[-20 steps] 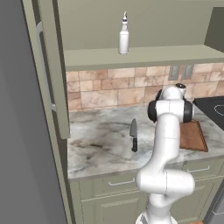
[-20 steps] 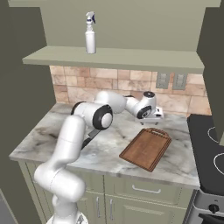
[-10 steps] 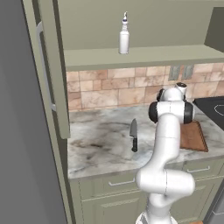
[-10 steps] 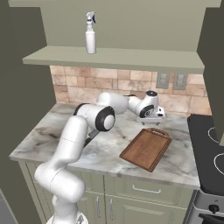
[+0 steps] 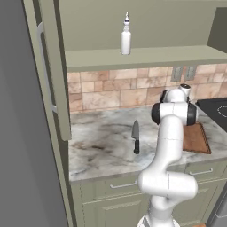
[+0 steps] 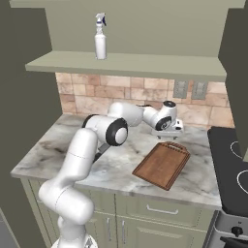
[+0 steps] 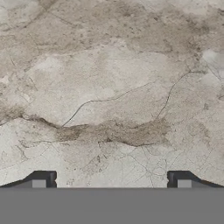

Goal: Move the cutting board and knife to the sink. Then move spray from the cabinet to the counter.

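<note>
The cabinet (image 6: 131, 64) holds the spray (image 6: 100, 37) upright on its shelf. Below, the marble surface (image 5: 104, 142) carries the cutting board (image 6: 162, 164) flat near the stovetop (image 6: 231, 164), the knife (image 5: 136, 137) lying well apart. The claw (image 7: 111, 180) hangs open and empty above bare marble, just beyond the board's handle end.

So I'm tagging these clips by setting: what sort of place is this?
A simulated home kitchen, it seems: a pale grey marble countertop over sage-green drawers, a tan tile backsplash, a black stovetop at the side, and a reddish-brown wooden cutting board lying flat on the counter.
</note>
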